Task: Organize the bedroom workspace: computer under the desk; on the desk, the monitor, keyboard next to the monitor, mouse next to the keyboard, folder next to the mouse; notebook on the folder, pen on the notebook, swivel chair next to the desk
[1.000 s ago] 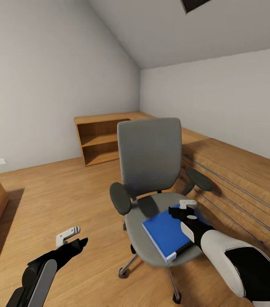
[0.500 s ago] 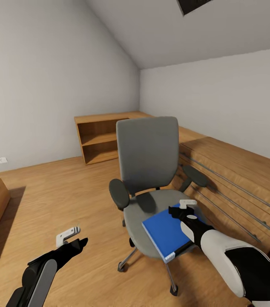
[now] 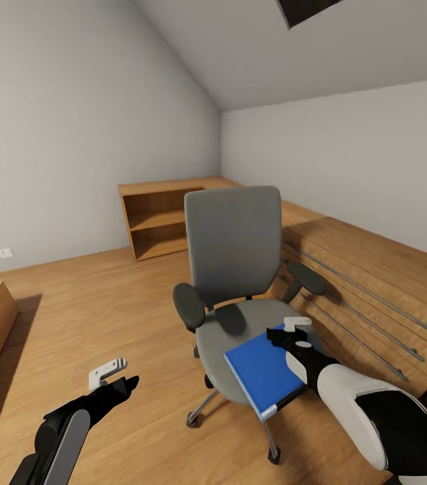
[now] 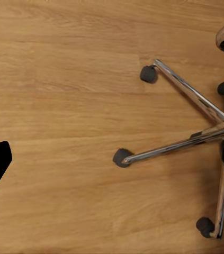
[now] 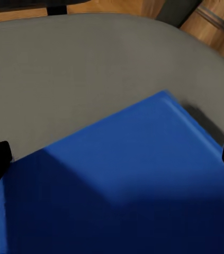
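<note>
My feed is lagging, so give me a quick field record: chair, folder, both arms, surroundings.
swivel chair: upright on the wood floor, backrest toward the far wall
folder: flat on the chair seat, front corner overhanging the seat edge
right gripper: above the folder's far edge, fingers spread wide in its wrist view
left gripper: low over bare floor beside the chair, holding nothing
wooden shelving: against the far wall, behind the chair

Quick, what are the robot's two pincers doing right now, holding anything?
Left pincer: open, holding nothing, hanging over the wood floor.
Right pincer: open, holding nothing, poised over the blue folder on the swivel chair.
</note>
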Motion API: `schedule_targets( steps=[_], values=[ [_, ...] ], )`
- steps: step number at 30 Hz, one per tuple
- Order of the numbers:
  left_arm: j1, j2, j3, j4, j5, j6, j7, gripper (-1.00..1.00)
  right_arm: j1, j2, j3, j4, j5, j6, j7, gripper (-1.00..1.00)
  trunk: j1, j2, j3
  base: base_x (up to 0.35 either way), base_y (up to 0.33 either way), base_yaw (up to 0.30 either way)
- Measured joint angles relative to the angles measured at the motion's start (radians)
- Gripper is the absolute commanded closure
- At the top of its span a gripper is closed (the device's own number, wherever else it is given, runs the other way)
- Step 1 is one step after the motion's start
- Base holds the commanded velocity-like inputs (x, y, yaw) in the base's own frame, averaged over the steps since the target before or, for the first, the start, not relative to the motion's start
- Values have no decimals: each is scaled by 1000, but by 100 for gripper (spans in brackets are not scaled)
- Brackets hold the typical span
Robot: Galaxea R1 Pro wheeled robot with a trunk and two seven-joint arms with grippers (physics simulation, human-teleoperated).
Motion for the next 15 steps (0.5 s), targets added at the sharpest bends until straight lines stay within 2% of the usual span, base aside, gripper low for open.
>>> schedule_targets(
  steps=[15],
  values=[
    [0, 0, 0, 0, 0, 0, 1, -100, 0, 1, 0, 0, 0, -1, 0, -100, -58, 105, 47, 0, 0, 0]
  ],
)
